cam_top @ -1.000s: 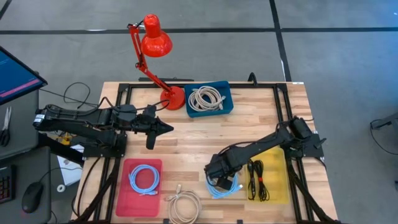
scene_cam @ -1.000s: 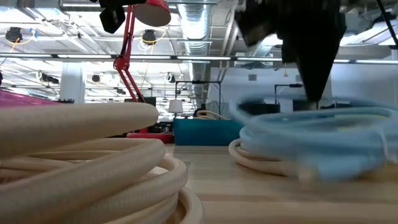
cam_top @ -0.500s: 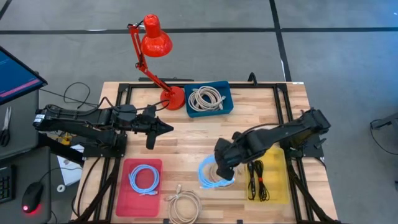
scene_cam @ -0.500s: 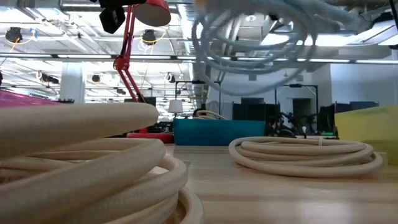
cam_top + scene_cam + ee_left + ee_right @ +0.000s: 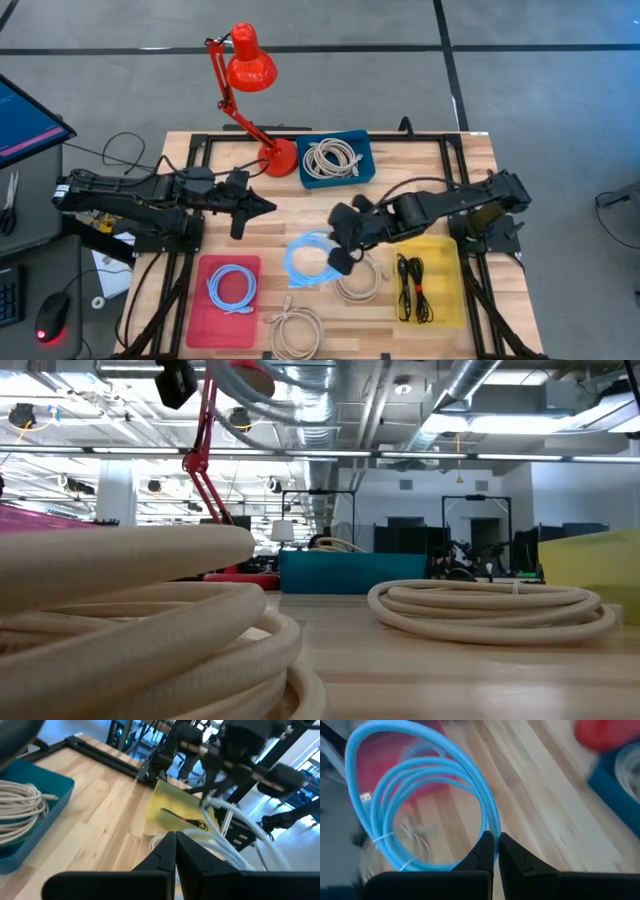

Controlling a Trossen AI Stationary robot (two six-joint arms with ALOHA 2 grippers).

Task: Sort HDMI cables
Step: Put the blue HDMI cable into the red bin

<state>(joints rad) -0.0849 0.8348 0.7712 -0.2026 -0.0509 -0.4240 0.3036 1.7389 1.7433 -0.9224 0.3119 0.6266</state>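
The right gripper (image 5: 338, 262) has its fingers closed on one strand of the light-blue coil (image 5: 310, 262), hanging above the desk (image 5: 300, 205) middle; it looks light and floppy, so a tied part seems safer; left gripper (image 5: 268, 206) is closed, empty

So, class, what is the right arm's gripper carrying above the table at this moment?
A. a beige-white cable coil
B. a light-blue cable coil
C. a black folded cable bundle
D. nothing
B: the right gripper has its fingers shut on the light-blue cable coil, which hangs from it over the wooden table.
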